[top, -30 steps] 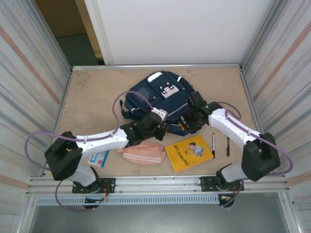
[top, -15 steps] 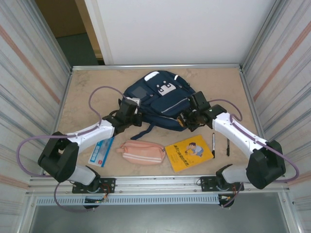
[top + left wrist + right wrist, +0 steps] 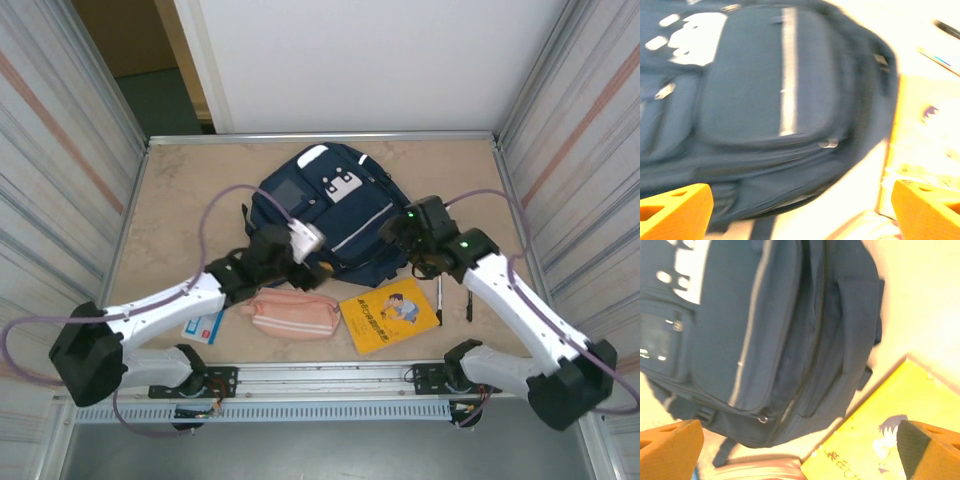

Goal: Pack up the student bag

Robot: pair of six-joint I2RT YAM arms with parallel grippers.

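Student bag (image 3: 335, 210): lies flat on the far middle of the table (image 3: 170, 190), front face up, white patches toward the far wall, dark straps trailing off its near-left edge.
Bag zipper side: the right wrist view shows the bag (image 3: 765, 330) with its zipper line running along the side nearest the yellow book (image 3: 875, 440).
Left gripper (image 3: 318, 268): orange fingers (image 3: 675, 210) spread wide with nothing between them. It hangs at the bag's (image 3: 765, 100) near-left edge (the wrist view is blurred, so I cannot tell whether it touches the fabric).
Right gripper (image 3: 398, 240): fingers (image 3: 670, 447) also spread wide and empty, at the bag's near-right corner.
Pink pouch (image 3: 293, 313): just in front of the bag, under the left gripper.
Yellow book (image 3: 390, 313): right beside the pouch.
Pens (image 3: 439, 298): two, right of the book, apart from each other.
Blue-and-white booklet (image 3: 205, 326): left of the pouch, partly under the left arm.
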